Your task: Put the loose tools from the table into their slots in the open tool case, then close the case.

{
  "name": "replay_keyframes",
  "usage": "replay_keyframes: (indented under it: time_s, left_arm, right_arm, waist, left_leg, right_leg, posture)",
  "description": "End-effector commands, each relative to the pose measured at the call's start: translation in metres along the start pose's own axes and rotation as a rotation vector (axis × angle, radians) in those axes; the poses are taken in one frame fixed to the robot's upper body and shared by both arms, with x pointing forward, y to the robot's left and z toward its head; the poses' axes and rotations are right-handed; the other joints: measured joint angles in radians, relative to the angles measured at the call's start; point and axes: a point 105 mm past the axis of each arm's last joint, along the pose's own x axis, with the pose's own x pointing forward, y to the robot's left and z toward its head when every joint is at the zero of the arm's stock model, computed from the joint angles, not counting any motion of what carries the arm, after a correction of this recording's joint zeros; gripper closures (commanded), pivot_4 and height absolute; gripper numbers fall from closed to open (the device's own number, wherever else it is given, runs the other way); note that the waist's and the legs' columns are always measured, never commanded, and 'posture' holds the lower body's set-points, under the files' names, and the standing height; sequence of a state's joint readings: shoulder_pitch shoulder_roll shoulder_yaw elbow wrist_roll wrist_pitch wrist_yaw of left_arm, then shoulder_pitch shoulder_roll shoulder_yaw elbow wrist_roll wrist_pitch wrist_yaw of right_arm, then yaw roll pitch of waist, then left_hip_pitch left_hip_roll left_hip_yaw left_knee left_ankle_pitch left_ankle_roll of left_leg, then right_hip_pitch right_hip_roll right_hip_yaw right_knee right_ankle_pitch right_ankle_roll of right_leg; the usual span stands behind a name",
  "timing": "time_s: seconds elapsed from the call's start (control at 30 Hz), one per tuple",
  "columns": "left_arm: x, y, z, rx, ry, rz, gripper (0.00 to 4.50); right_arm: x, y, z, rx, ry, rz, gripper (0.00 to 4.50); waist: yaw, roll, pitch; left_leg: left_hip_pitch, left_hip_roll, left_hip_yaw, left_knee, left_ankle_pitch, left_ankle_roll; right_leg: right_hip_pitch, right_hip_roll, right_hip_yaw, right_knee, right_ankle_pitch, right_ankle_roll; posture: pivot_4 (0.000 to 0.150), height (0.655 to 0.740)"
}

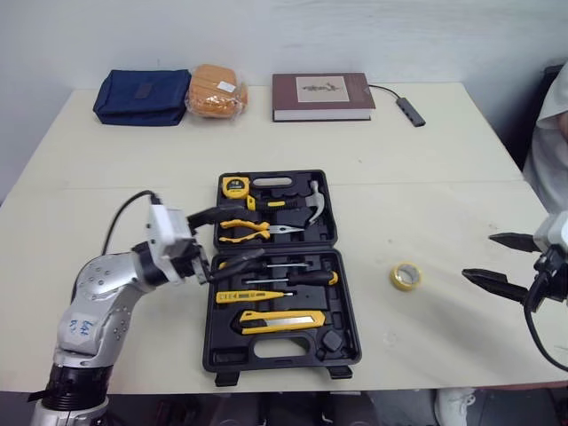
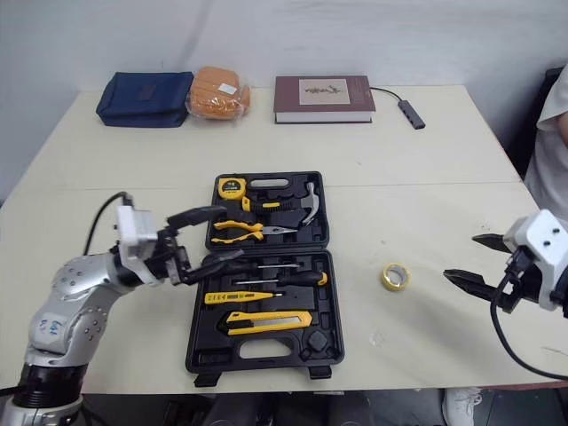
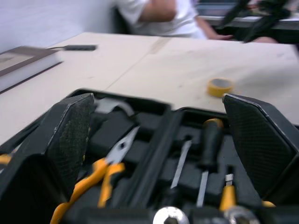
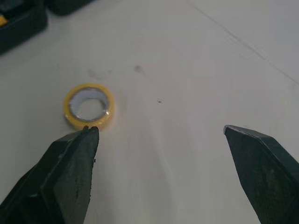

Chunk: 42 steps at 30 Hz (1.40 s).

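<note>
Pale surface holds the open tool case [image 1: 346,353], tape roll [image 1: 406,276] right of it. I see left pincer [image 1: 256,231] apart over the case, right pincer [image 1: 477,256] apart near the roll.

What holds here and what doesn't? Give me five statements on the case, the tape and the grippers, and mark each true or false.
1. The tool case lies open on the table. True.
2. The yellow tape roll sits in a slot of the case. False: it lies on the bare table to the right of the case, apart from it.
3. The left gripper is open, reaching in over the case's left side. True.
4. The right gripper is shut on the tape roll. False: it is open and empty, off to the roll's right and not touching it.
5. The hammer sits in the far half of the case. True.
</note>
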State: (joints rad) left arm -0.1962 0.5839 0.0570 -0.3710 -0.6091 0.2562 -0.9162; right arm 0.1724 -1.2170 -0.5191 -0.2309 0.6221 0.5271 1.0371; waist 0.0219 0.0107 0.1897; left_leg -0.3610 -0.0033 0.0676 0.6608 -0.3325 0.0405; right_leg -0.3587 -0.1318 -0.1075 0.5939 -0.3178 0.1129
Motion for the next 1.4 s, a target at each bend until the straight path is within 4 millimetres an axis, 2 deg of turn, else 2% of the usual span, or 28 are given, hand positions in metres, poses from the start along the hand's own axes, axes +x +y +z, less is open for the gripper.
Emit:
replay_keyframes:
  time_s: [0.03,0.13,0.23,0.47,0.63,0.8,1.03,1.17,1.23,1.4]
  left_arm:
    - [0.016,-0.021,0.018,-0.032,-0.055,-0.173,0.06]
    - [0.023,-0.028,0.024,-0.054,-0.072,-0.245,0.06]
    - [0.029,-0.035,0.023,-0.063,-0.074,-0.283,0.06]
    - [0.030,-0.043,0.016,-0.070,-0.047,-0.296,0.06]
    - [0.030,-0.045,0.013,-0.062,-0.027,-0.300,0.06]
    - [0.030,-0.047,0.010,-0.048,-0.014,-0.310,0.06]
    - [0.029,-0.046,0.008,-0.049,-0.003,-0.305,0.06]
    - [0.029,-0.047,0.005,-0.050,0.011,-0.299,0.06]
    - [0.030,-0.047,0.004,-0.049,0.015,-0.298,0.00]
    - [0.030,-0.046,0.004,-0.044,0.015,-0.295,0.00]
  right_arm:
    - [0.007,0.013,0.007,0.004,0.077,0.136,0.00]
    - [0.014,0.015,0.010,-0.018,0.132,0.182,0.00]
    - [0.025,0.021,0.012,-0.054,0.167,0.238,0.00]
    - [0.042,0.045,0.018,-0.054,0.199,0.379,0.00]
    - [0.051,0.052,0.004,-0.061,0.260,0.407,0.00]
    - [0.063,0.047,-0.014,-0.112,0.276,0.383,0.00]
    - [0.070,0.049,-0.024,-0.126,0.278,0.405,0.00]
    - [0.077,0.047,-0.019,-0.145,0.236,0.391,0.00]
    - [0.080,0.046,-0.017,-0.153,0.224,0.388,0.58]
    - [0.080,0.043,-0.020,-0.188,0.258,0.386,2.55]
  waist:
    - [0.004,0.000,0.000]
    - [0.005,0.000,0.000]
    - [0.003,0.001,0.000]
    - [0.003,0.001,0.001]
    - [0.006,0.001,0.001]
    - [0.004,0.001,0.001]
    - [0.005,0.001,0.001]
    - [0.004,0.001,0.001]
    - [0.004,0.001,0.001]
    - [0.004,0.001,0.001]
  left_leg:
    - [0.000,0.000,-0.001,0.000,0.000,0.000]
    - [-0.008,0.000,-0.005,0.004,0.000,0.000]
    - [-0.008,0.000,-0.005,0.005,0.000,0.000]
    - [-0.009,0.000,-0.006,0.006,0.000,-0.001]
    - [-0.010,-0.001,-0.007,0.007,0.000,-0.001]
    - [-0.009,-0.001,-0.007,0.007,0.000,-0.001]
    - [-0.009,-0.001,-0.007,0.007,0.001,-0.001]
    - [-0.009,-0.001,-0.007,0.008,0.001,-0.001]
    - [-0.009,-0.001,-0.006,0.008,0.001,-0.001]
    - [-0.009,-0.001,-0.007,0.008,0.001,-0.001]
  right_leg:
    - [0.000,0.000,0.000,0.000,0.000,0.000]
    - [-0.003,0.000,-0.003,0.000,0.000,0.000]
    - [-0.003,0.000,-0.004,-0.001,0.000,0.000]
    - [-0.002,0.001,-0.006,-0.001,0.000,0.000]
    - [-0.002,0.000,-0.007,-0.001,0.000,0.000]
    - [-0.002,0.001,-0.007,0.000,0.000,0.000]
    - [-0.002,0.001,-0.007,0.001,0.000,0.000]
    - [-0.002,0.001,-0.007,0.001,0.000,0.000]
    - [-0.002,0.001,-0.007,0.001,0.000,0.000]
    - [-0.002,0.001,-0.007,0.001,0.000,0.000]
  posture:
    - [0.150,0.7400]
    - [0.150,0.7400]
    - [0.150,0.7400]
    - [0.150,0.7400]
    - [0.150,0.7400]
    - [0.150,0.7400]
    - [0.150,0.7400]
    - [0.150,0.7400]
    - [0.150,0.7400]
    - [0.150,0.7400]
